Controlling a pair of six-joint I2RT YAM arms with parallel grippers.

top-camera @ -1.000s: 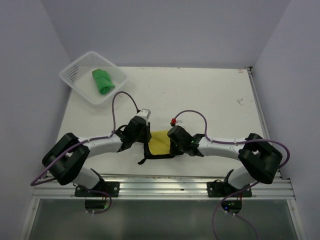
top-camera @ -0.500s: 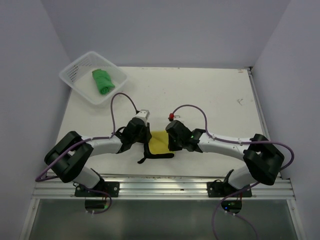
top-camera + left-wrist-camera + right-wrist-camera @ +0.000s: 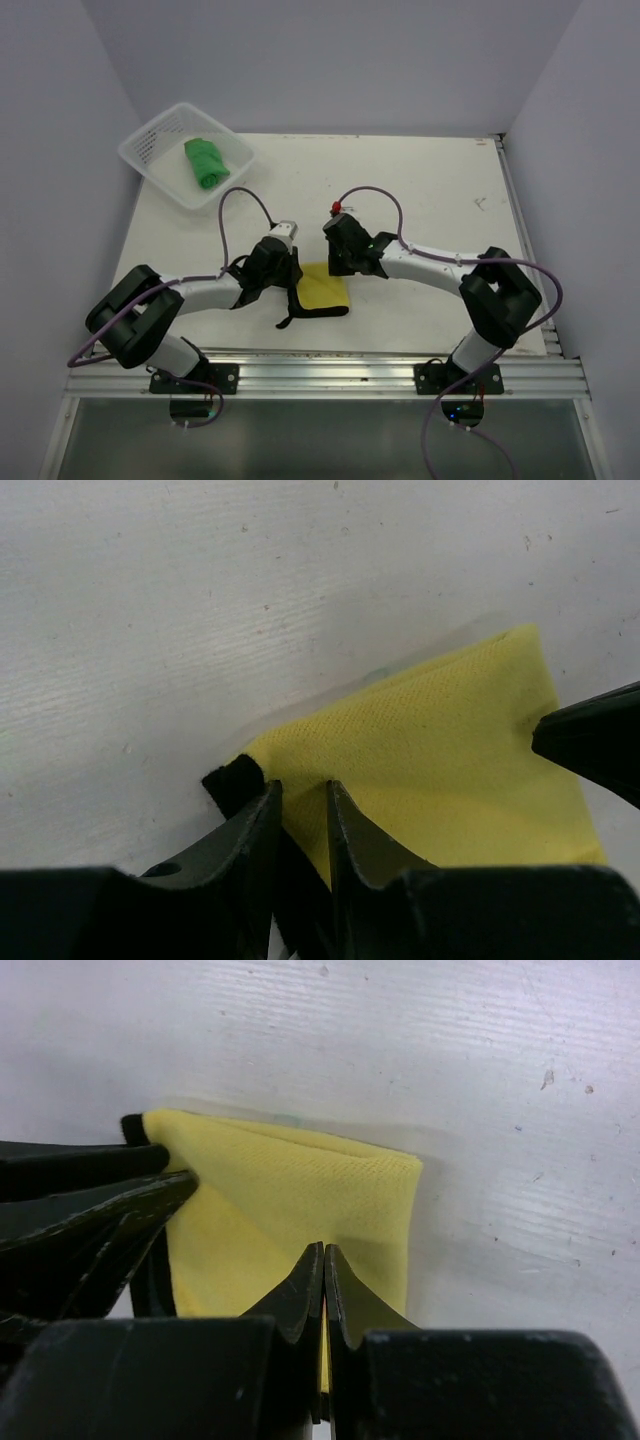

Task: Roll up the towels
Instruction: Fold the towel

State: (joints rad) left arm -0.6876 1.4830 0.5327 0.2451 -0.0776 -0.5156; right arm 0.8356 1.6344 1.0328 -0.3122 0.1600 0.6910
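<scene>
On my overhead feed, the white table (image 3: 430, 200) fills most of the view, with both arms reaching in from the near edge toward its middle. At the far left corner sits the white mesh basket (image 3: 219, 130), and inside it I see the green towel (image 3: 204, 162), bunched into a short roll.

The yellow towel (image 3: 322, 287) lies on the table between the two wrists, well apart from the basket. Its yellow face is up, and its black reverse shows along the near edge and at the left corner.

From the left wrist camera, my left gripper (image 3: 300, 790) is at that left corner. Its jaws stand only a narrow gap apart, with the cloth's edge caught between them, so I read it as gripping the yellow towel.

From the right wrist camera, my right gripper (image 3: 323, 1252) sits low over the towel's right part, jaws pressed together. A thin sliver of yellow shows between the fingers (image 3: 350, 1305), but I cannot tell whether a layer is really pinched there.
</scene>
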